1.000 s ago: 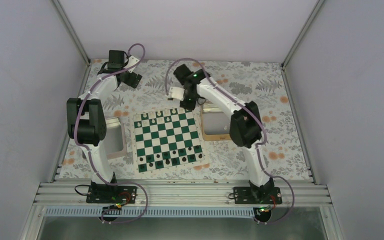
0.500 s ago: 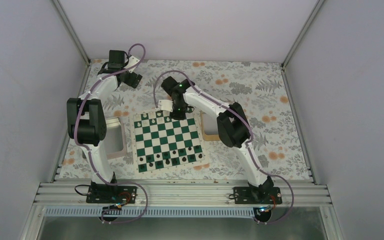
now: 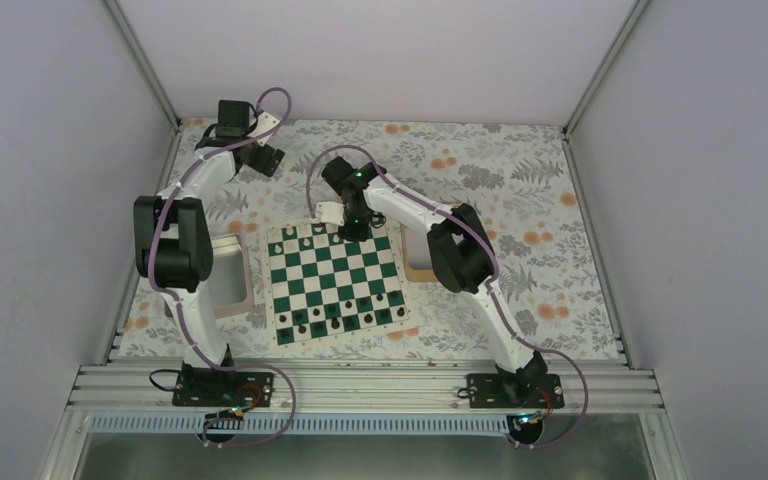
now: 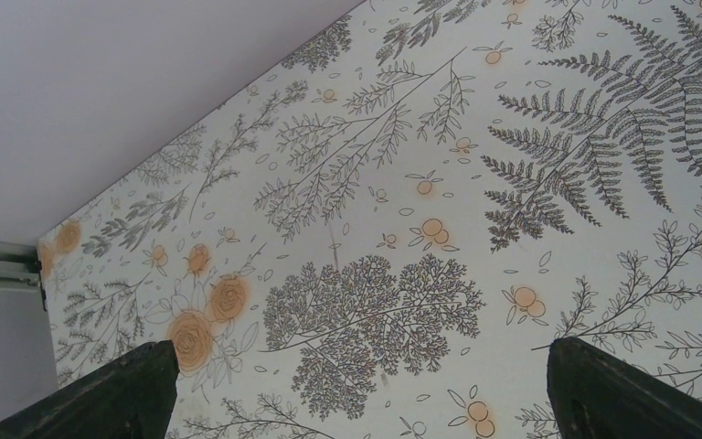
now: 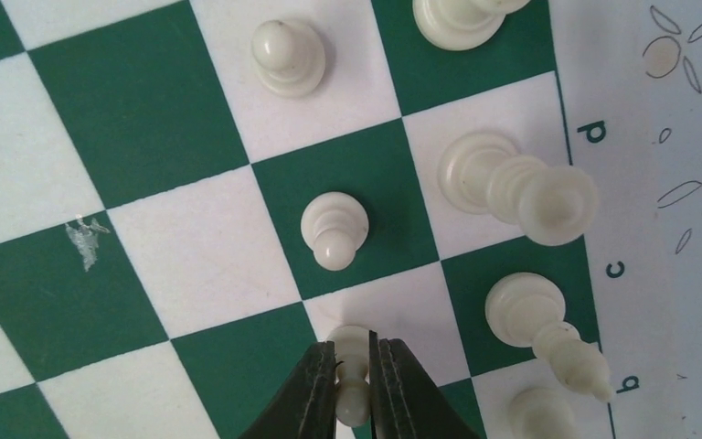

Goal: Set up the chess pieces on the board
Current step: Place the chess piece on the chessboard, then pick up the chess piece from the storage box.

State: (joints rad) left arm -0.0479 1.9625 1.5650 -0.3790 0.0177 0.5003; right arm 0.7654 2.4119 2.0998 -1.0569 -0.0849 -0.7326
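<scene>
**Cream pawn gripped above the far rows of the chessboard**

At the far left of the fern-printed bench point(image 3: 500, 170), the left gripper point(image 3: 263, 158) is held above the bare cover, its fingers point(image 4: 137, 393) spread wide with nothing between them. A square tray point(image 3: 250, 282) lies just left of the chessboard point(image 3: 335, 272) and is partly covered by the left arm. A tan tin point(image 3: 422, 272) lies just right of the board and is largely hidden by the right arm, which also masks part of the far rows in the top view.

The board is checked in dark green and white, with a thin white border lettered along one edge. Black pieces point(image 3: 338, 320) are ranged along the near edge and cream pieces point(image 3: 305, 233) along the far one. From the right wrist, two standing pawns point(image 5: 334, 229) are seen upright, one on a green square and one on a white. Taller cream pieces point(image 5: 521, 187) are lined up beside the lettered border. The fingers of the right gripper point(image 5: 352, 352) are closed on a cream pawn point(image 5: 352, 334). Whether it rests on its square cannot be told.

A second earlier the right gripper was placed higher and farther back, by the board's far edge. It has since been brought down over the far rows, and more of the tin is now covered. The left arm is unchanged.
</scene>
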